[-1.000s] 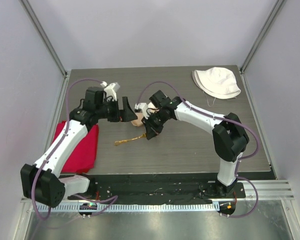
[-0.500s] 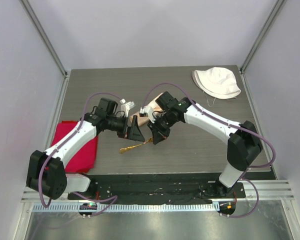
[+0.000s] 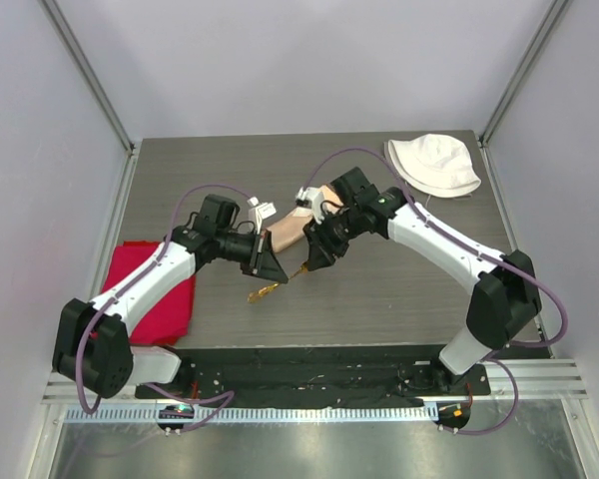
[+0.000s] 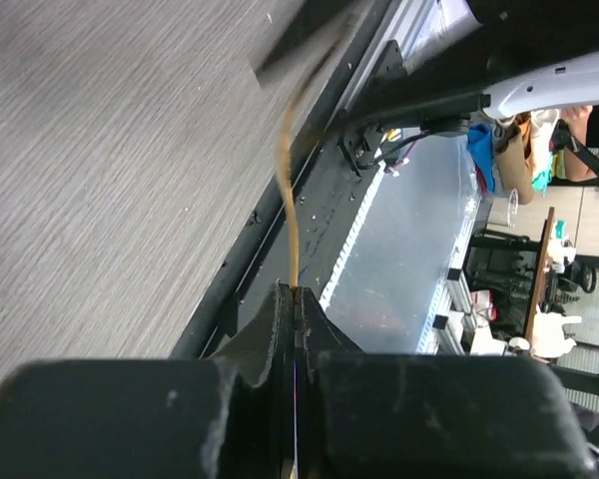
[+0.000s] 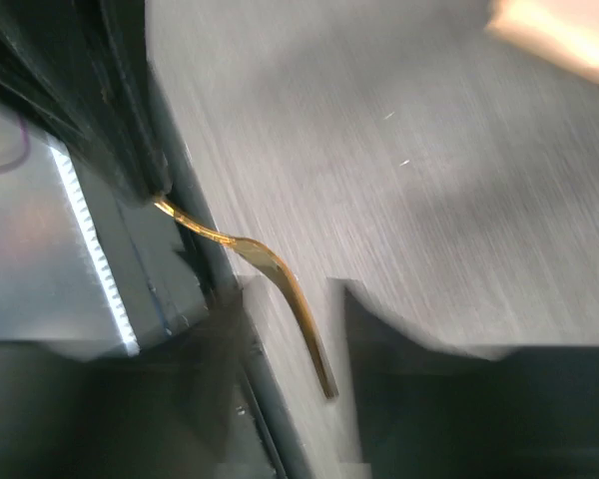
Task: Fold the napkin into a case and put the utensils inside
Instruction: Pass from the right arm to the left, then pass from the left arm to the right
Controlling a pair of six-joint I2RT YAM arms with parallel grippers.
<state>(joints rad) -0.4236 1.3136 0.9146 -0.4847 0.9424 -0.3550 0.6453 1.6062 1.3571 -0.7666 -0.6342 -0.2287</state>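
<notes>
- A thin gold metal fork [image 5: 280,277] hangs in the air between the two arms. It is over the middle of the dark grey wood-grain surface [image 3: 379,299], just near of the peach-orange napkin [image 3: 288,230].
- The left pincer [image 4: 295,299] is clenched on the fork's slim shank. Its wrist view shows the jaws pressed together with the gold stem rising out from between them.
- The right pincer [image 3: 307,263] has its jaws parted. In its wrist view the fork's other end lies between the two fingers with a gap on either side, so it looks released.
- The napkin lies flat as a small pale shape, partly hidden by both arms. How many layers it has cannot be told.
- A bright red cloth [image 3: 150,294] lies at the near left, and a white fabric hat [image 3: 434,165] sits at the far right, well apart from the work.
- The white spoon cannot be made out.
- Handling, as a judgement: the fork is light, stiff and smooth, so it could pivot or slip in a narrow grip. A hold on the handle, with the tines leading, should suit sliding it into the soft cloth, which will shift easily.
- Change from a second ago: the left pincer then stood wide open, farther off and to the left, while the right pincer gripped the fork. The left one has since moved in and closed, and the right one has loosened.
</notes>
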